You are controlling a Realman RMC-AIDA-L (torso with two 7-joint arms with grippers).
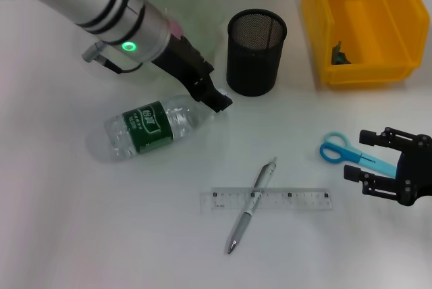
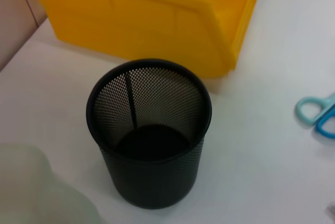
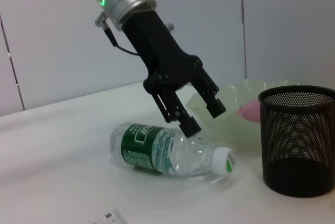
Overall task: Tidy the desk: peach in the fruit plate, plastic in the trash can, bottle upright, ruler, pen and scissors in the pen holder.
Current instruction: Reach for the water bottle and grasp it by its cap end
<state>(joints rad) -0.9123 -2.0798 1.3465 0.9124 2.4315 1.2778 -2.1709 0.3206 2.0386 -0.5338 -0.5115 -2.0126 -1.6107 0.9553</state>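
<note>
So the whole thing sits on a plain white desk (image 1: 81,235), smooth and matte, with soft shadows under everything. Behind it in the right wrist view there's a pale grey panelled wall (image 3: 47,41) with thin vertical seams.

Biggest item is the yellow bin (image 1: 364,22) at the far right corner, with something small and dark green lying inside it. Next, the clear bottle (image 1: 152,125) with the green label is lying on its side left of centre, white cap pointing toward the black mesh pen holder (image 1: 256,51), which stands upright just left of the bin. Left of the holder and partly hidden by the left arm is a pale green translucent fruit plate (image 3: 238,101) with something pink in it, probably the peach (image 3: 249,110).

The left gripper (image 3: 201,115) is spread wide right over the bottle's neck end, one finger down at the shoulder of the bottle, not closed on it.

Nearer the front, the clear ruler (image 1: 267,199) lies flat with the silver pen (image 1: 252,206) crossed diagonally over it. The blue-handled scissors (image 1: 351,154) lie off to the right, and the right gripper (image 1: 364,156) is low over them with fingers apart, one on each side of the blades
</note>
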